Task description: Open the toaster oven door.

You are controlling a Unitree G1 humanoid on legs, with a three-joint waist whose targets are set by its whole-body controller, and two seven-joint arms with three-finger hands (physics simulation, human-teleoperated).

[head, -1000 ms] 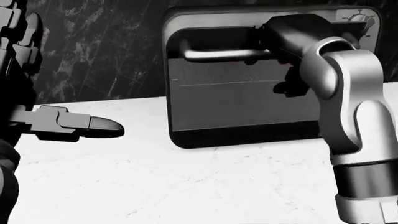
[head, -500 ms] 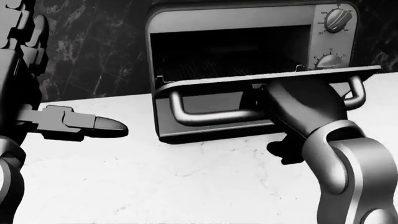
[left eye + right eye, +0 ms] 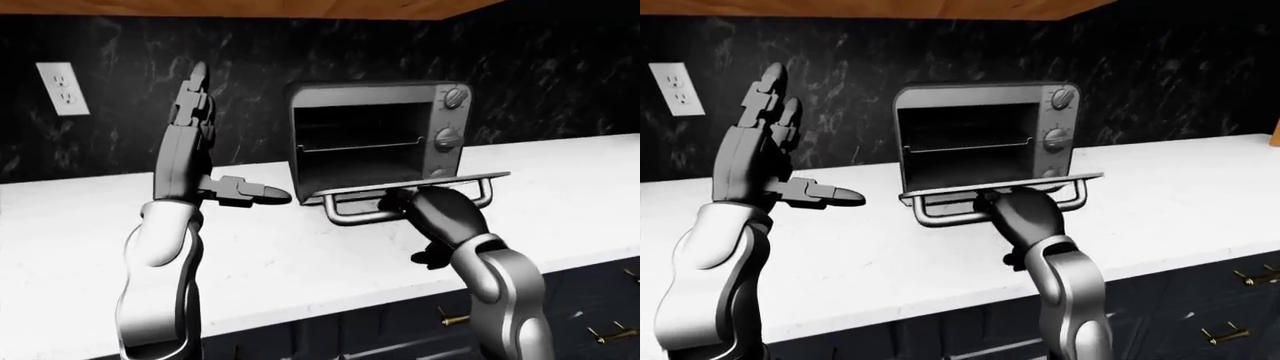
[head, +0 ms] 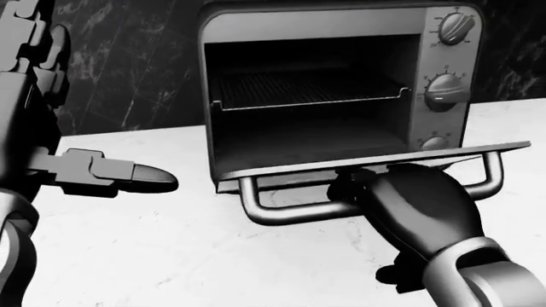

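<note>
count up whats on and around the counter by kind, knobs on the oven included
toaster oven: 1
oven knobs: 3
wire rack: 1
door handle: 1
wall outlet: 1
drawer pulls: 3
total: 10

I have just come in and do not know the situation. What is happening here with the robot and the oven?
The robot's right hand grips the handle of the toaster oven door. The door is folded partway down, so the toaster oven on the white counter stands open and its wire rack shows. The left hand is raised with open fingers, holding nothing.
</note>
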